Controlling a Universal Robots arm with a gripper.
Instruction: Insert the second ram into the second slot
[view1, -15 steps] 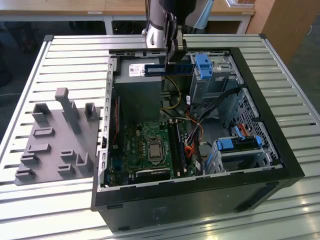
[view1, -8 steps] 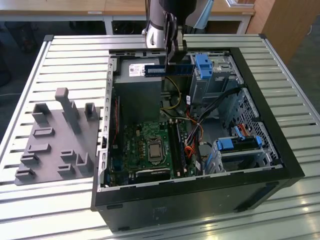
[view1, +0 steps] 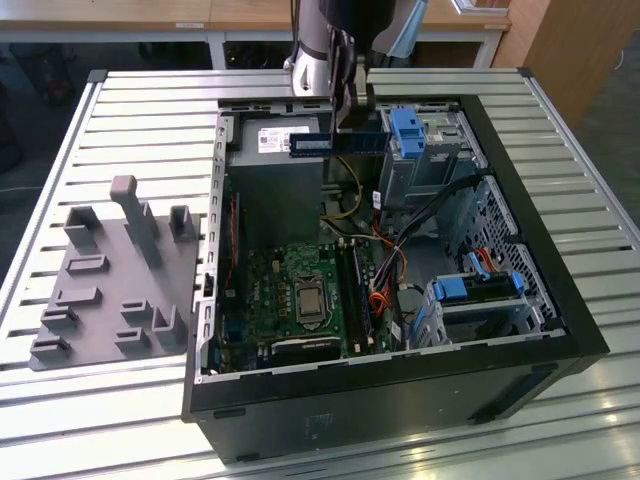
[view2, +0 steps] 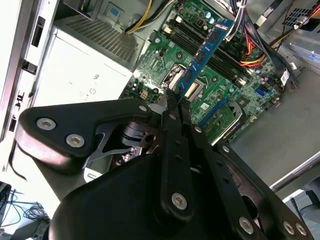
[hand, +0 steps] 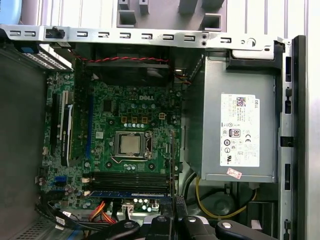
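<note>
A: Exterior view first. Where to find the second ram (view1: 338, 143)?

B: Up in the air over the open computer case (view1: 400, 400), toward its far side, at the power supply (view1: 260, 165) end. Held level, long edge flat, blue face outward. Clamped from above in narrow jaws at the foot of the arm (view1: 325, 50).

A: Any contact with the board?

B: None. Well apart from the green motherboard (view1: 290, 290) down on the case floor, and not in any slot. Under the case, a slatted metal bench (view1: 150, 110). Beside the case, on the exterior view's left, a grey holder block (view1: 110, 280).

A: Now the second wrist view.

B: Black jaws drawn in close, pinching the second ram (view2: 205, 47) near its middle. Slanting away from the tips, with dark chips along the blue face. Behind it, the motherboard (view2: 160, 55) with its processor socket (view2: 175, 80) and long dark memory slots (view2: 225, 62). Off to the side, the pale power supply (view2: 85, 75).

A: And the first wrist view?

B: Second ram (hand: 131, 193) seen edge-on there, as a thin blue strip running straight out from the closed jaws. Turned crosswise to the memory slots (hand: 130, 180), just beside them in the picture. Cannot tell whether above the second slot or another. Farther off, the processor socket (hand: 131, 145), the power supply (hand: 239, 130) with a white label, and yellow cables (hand: 220, 212).
</note>
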